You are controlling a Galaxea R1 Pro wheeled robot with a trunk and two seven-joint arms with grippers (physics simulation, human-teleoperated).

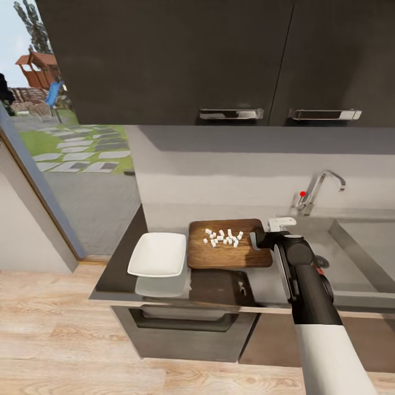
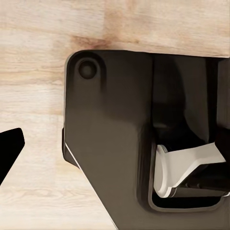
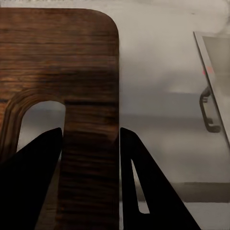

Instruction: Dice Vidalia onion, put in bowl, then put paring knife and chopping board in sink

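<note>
The bowl (image 1: 159,254) rests on the desk: white, squarish, shallow, with rounded corners. Just beside the bowl sits the chopping board (image 1: 229,251), brown wood grain with rounded corners (its oval slot (image 3: 40,125) shows in the right wrist view). A loose cluster of small white onion dice (image 1: 223,237) lies on the board's far half.

The right gripper (image 1: 258,241) grips the board's right end. Its fingers (image 3: 143,191) are closed onto the strip of wood between slot and board edge, one finger through the slot, one outside the edge.

Right of the board, the grey sink (image 1: 356,249) is set into the desk, with the chrome tap (image 1: 321,189) and its red knob (image 1: 302,193) behind.

In the left wrist view, one dark fingertip (image 2: 9,146) shows above plank floor (image 2: 33,57); its opening cannot be told.
</note>
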